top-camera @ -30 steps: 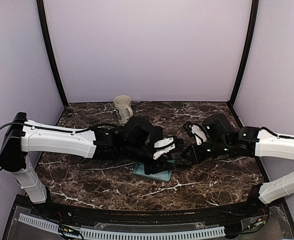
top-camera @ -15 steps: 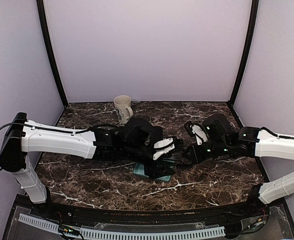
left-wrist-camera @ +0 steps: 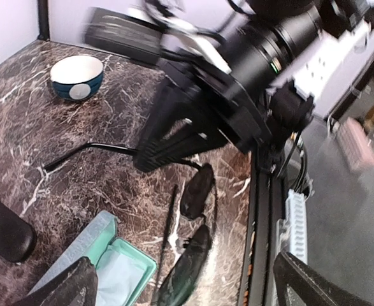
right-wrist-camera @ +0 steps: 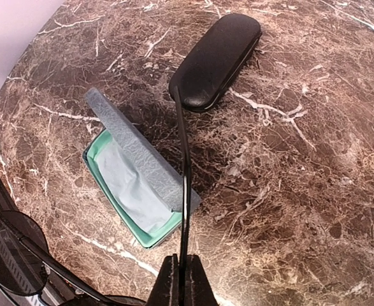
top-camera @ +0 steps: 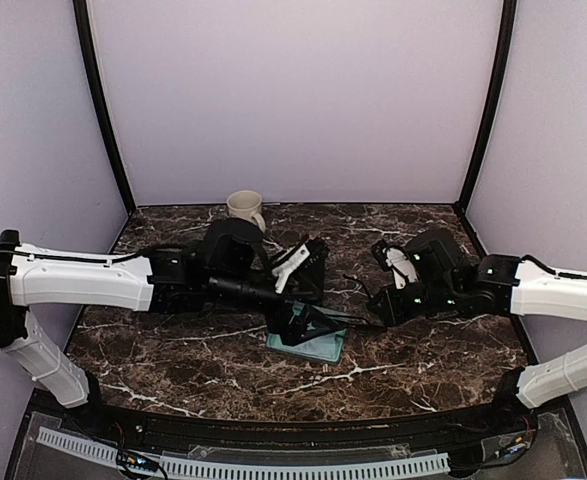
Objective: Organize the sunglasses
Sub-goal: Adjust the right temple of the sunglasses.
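**Top view**
- Left arm: it reached from its base at the left across to the middle of the table. The forearm was low and nearly level, with the left gripper (top-camera: 303,267) above the tabletop.
- Right arm: it came in from the right, with the right gripper (top-camera: 373,303) pointing down and left toward the centre.
- Sunglasses (top-camera: 315,322): the thin-framed pair sat between the two grippers, over the open grey-blue case (top-camera: 318,348). Finer detail was too small to tell here.
- Table (top-camera: 423,350): dark brown marble with white veins, and a cream mug (top-camera: 245,210) stood near the back edge.
- Room: pale lavender walls and black corner posts (top-camera: 101,100).

**Left wrist view**
- Left fingers (left-wrist-camera: 62,290): they were spread wide, one at each lower corner, with nothing gripped.
- Sunglasses: the dark lenses hung near the table's front edge, just beside the case's mint lining. One temple passed through the right gripper's black fingers.
- Black oblong case (left-wrist-camera: 5,231): it lay closed at the left edge of the view.

**Right wrist view**
- Right fingers (right-wrist-camera: 171,284): they were pressed together, pinching one thin temple partway along.
- Sunglasses: the temple's free end ran forward above the open case's raised lid toward the black oblong case. The lenses showed at the lower left corner.
- Black oblong case: it lay flat on the marble beyond the open case.
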Robot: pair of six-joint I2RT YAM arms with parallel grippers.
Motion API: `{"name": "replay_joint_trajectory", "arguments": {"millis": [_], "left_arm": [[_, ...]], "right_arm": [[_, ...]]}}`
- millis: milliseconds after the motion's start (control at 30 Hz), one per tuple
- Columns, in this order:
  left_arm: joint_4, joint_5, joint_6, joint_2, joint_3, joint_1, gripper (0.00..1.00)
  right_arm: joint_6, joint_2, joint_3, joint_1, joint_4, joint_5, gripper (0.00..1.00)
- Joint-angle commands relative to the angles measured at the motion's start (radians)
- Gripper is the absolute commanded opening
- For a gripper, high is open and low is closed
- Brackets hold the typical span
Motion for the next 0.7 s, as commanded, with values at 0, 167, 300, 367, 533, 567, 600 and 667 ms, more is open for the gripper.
{"name": "replay_joint_trajectory", "arguments": {"millis": [0,167,300,367,533,567,600,667], "left_arm": [[0.147,0.15,-0.243,-0.05,-0.089,0.058,0.99],[0.201,0.198,-0.156,-0.067,-0.143,0.062,0.88],[0.11,0.234,0.025,-0.06,-0.123,0.062,0.79],[0.081,0.237,0.088,-0.054,-0.121,0.062,0.77],[0.021,0.238,0.171,-0.014,-0.088,0.062,0.67],[0.009,0.243,0.177,-0.006,-0.079,0.062,0.61],[0.004,0.249,0.18,0.002,-0.07,0.062,0.58],[0.005,0.259,0.18,0.011,-0.064,0.062,0.55]], "right_arm": [[-0.004,-0.017,-0.015,0.015,0.039,0.025,0.0],[-0.012,0.004,-0.012,0.017,0.041,-0.031,0.0],[-0.027,0.009,-0.006,0.016,0.036,-0.076,0.0],[-0.032,0.013,0.0,0.017,0.034,-0.095,0.0],[-0.042,0.033,0.01,0.017,0.028,-0.124,0.0],[-0.043,0.035,0.012,0.017,0.029,-0.124,0.0],[-0.043,0.036,0.012,0.016,0.03,-0.123,0.0],[-0.044,0.037,0.013,0.016,0.029,-0.124,0.0]]}}
